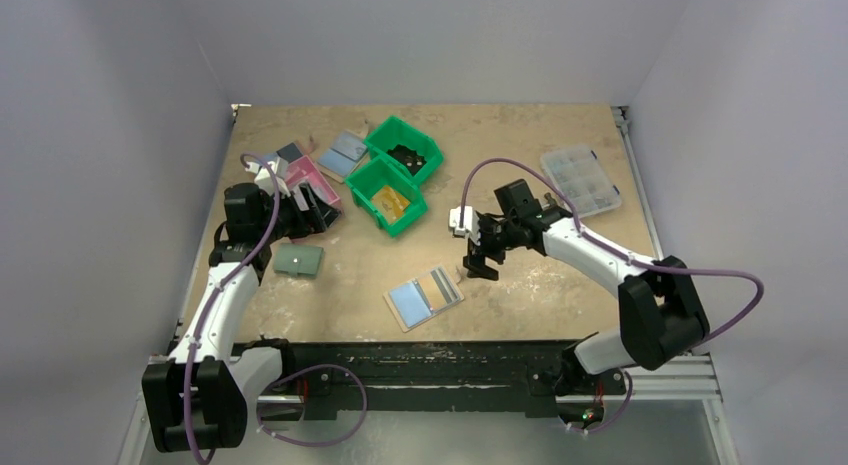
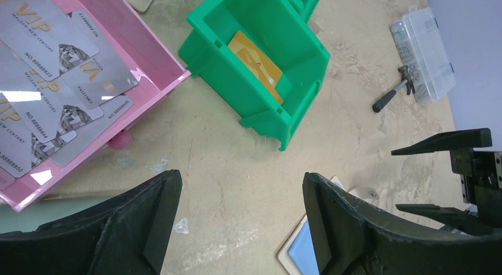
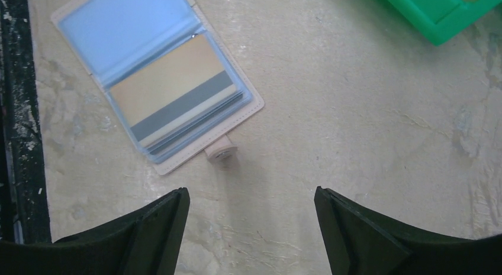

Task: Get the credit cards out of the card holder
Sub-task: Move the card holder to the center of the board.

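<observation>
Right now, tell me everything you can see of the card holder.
The card holder lies open and flat on the table, beige leather-like cover underneath, clear blue plastic sleeves up. One page looks empty; the other holds a tan card with a grey stripe, more sleeves stacked beneath. A round snap tab sticks out. Only the table touches it.

Bare table (image 3: 355, 109) lies between my right gripper (image 3: 251, 227) and the card holder (image 3: 157, 80), with nothing in the way. Ahead of my left gripper (image 2: 243, 227), a pink tray (image 2: 151, 47) and a green bin (image 2: 225, 68) stand close together, leaving a narrow bare lane.
</observation>
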Tool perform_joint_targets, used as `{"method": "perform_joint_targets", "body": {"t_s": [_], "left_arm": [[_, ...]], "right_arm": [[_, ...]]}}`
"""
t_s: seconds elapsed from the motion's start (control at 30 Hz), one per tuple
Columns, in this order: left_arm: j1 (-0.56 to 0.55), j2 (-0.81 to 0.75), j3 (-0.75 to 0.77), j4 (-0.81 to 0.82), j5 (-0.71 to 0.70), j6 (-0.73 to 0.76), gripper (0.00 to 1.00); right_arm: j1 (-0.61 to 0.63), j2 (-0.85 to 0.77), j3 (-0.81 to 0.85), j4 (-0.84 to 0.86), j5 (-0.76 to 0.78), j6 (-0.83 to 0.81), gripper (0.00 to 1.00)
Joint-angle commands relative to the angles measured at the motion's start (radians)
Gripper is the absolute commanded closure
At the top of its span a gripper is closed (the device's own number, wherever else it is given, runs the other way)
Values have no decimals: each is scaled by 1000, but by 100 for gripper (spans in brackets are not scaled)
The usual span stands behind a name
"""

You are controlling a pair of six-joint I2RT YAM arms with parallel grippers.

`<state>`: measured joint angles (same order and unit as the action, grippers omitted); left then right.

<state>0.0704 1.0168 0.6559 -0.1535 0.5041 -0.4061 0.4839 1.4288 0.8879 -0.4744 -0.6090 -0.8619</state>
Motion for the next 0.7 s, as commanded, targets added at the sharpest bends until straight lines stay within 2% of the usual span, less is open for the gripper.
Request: {"method": "perform_joint_targets", "body": {"t_s": [0.0,0.17,0.27,0.37,0.53,0.67], "left_arm": [[-2,-23,31,9,-17,24,20],[-2,-23,33,9,-14,24,20],[-2,-28,32,8,-17,24,20],[-2,-30,31,9,-19,23,20],[-2,-31,32,8,-20,23,20],[-3,-36,31,6,-23,22,20]], "right_arm": [[2,42,28,75,51,87,16],[46,82,43,8,-30,47,21],[71,95,40,9,-17,45,23],[78,119,50,32,14,80,29],[96,160,73,54,52,120,45],[105,183,77,80,71,145,65]]}}
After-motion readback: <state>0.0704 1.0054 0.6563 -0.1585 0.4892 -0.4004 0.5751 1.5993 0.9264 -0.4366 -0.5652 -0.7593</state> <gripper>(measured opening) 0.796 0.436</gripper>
